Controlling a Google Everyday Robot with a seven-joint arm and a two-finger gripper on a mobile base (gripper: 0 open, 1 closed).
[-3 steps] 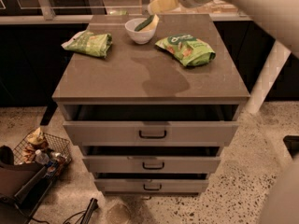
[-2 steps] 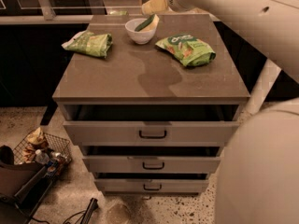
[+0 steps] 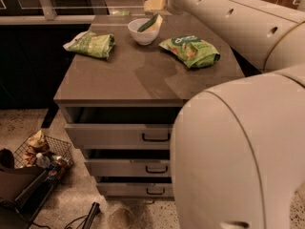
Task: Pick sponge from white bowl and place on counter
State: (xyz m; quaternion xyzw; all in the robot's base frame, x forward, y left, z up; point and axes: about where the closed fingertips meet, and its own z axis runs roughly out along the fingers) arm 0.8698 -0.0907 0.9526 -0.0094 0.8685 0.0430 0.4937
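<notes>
The sponge [image 3: 150,22] stands propped in the white bowl [image 3: 142,34]. Its long axis is tilted: the lower end is down inside the bowl, and the upper end rises past the far-right rim, pointing toward the far edge of the tabletop [image 3: 128,82]. The dark green layer faces up and left, with the pale foam along the right side.

The bowl sits near the far edge, about midway between the far corners. The hand [image 3: 155,3] hangs just beyond and above the upper end of the sponge, over the far edge. It looks close to the sponge, but I cannot tell if they touch. I also cannot tell how far open the hand is, but it has hold of nothing.

A green snack bag [image 3: 92,44] lies toward the left edge, level with the bowl. A second green bag [image 3: 191,50] lies toward the right edge, slightly nearer. The strip from the bowl to the near edge, between the bags, is bare across its whole width.

The arm [image 3: 228,20] comes in from the far right, and its bulky lower body [image 3: 238,156] hides the near-right corner. Below the near edge, the three drawers [image 3: 119,136] step outward, each lower front set further out.
</notes>
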